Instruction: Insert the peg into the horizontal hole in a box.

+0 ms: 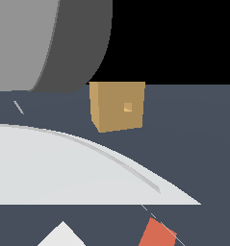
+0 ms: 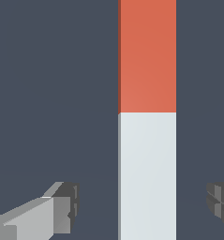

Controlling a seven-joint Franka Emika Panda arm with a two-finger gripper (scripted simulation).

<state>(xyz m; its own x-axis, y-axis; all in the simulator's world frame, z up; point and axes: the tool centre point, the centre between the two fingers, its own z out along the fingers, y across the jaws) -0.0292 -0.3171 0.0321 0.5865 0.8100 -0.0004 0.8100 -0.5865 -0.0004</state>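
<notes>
The peg (image 2: pixel 147 122) is seen in the wrist view lying flat on the dark slate tabletop (image 2: pixel 52 93), its orange-red part joined end to end with its pale whitish-grey part. The pale part lies between the two grey fingertips (image 2: pixel 66 206) of the gripper (image 2: pixel 144 204), which are set wide apart, one on each side, with clear gaps to the peg; nothing is held. Whether the fingertips are level with the peg or above it cannot be told.

In the exterior view only a corner of the orange-red end (image 1: pixel 157 233) is visible at the lower edge, with a pale corner (image 1: pixel 62 235) toward that view's left. The box (image 1: pixel 117 105) is seen well apart from the peg, farther back on the tabletop, a tan cube resting upright. The horizontal hole (image 1: pixel 128 107), a small square opening with a brighter interior, is set in the face turned toward the camera. Much of that view is covered by large pale and grey parts of the arm (image 1: pixel 63 163), close to the lens.
</notes>
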